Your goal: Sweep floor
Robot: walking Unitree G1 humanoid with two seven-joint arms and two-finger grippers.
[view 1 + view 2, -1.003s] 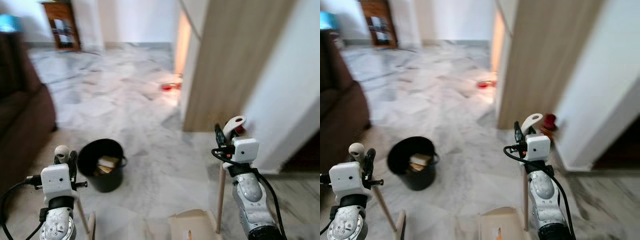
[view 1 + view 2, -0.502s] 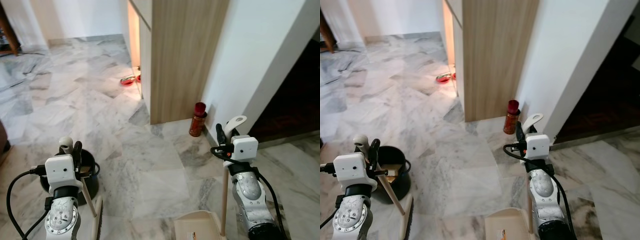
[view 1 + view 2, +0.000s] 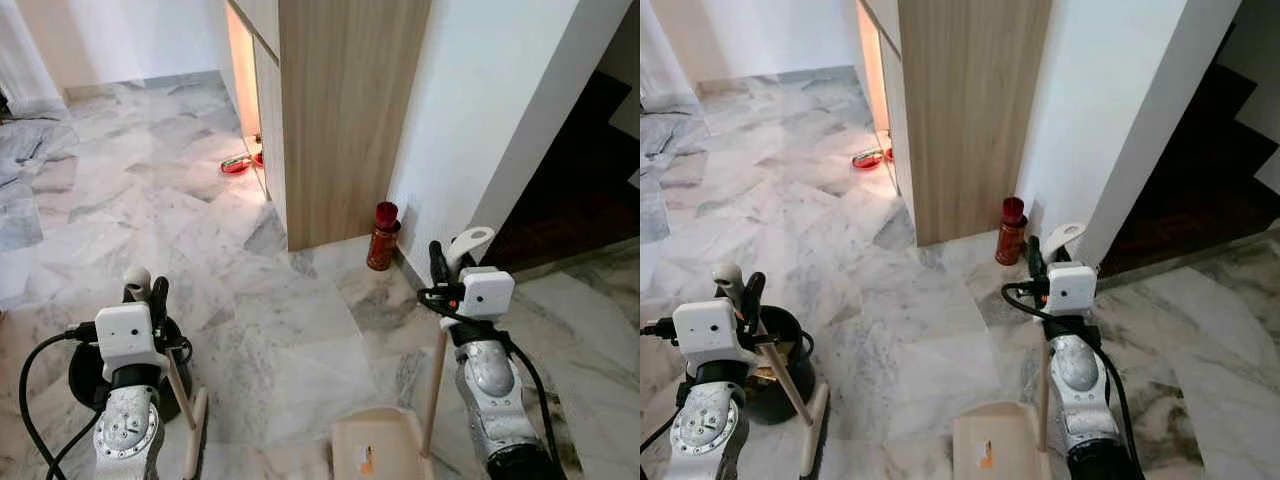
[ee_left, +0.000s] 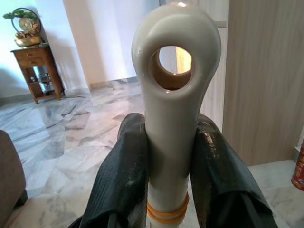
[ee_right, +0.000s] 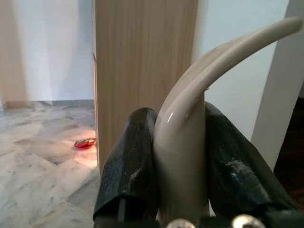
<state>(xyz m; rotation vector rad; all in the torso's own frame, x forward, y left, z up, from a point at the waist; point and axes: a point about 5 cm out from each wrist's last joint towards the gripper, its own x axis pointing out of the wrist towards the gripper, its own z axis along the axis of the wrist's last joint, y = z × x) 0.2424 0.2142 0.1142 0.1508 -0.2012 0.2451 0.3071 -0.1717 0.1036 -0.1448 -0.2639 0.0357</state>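
On the grey marble floor (image 3: 290,330) near a wood-panelled cabinet corner (image 3: 340,110), the robot holds one cleaning item in each arm. Left tool (image 3: 143,291) is pinched on the broom handle (image 4: 175,118) just under its looped cream end; fingers (image 4: 124,180) press both sides. Broom (image 3: 178,390) long axis slants: top at the tool, shaft running down and to the robot's right to the brush head (image 3: 195,435), which rests on the floor beside a black bucket (image 3: 85,375). Right tool (image 3: 448,266) is clamped on the dustpan handle (image 5: 190,142), whose curved cream tip hooks up and to the robot's right; fingers (image 5: 130,166) squeeze it from both sides. Dustpan handle's wooden shaft (image 3: 432,385) stands close to upright, going down to the beige dustpan (image 3: 372,450) sitting on the floor between the two arms, mouth facing left. Red bottle (image 3: 382,236) stands against the white wall (image 3: 470,110) at the cabinet's base. Red bowl (image 3: 236,165) lies further back by the cabinet's lit side.
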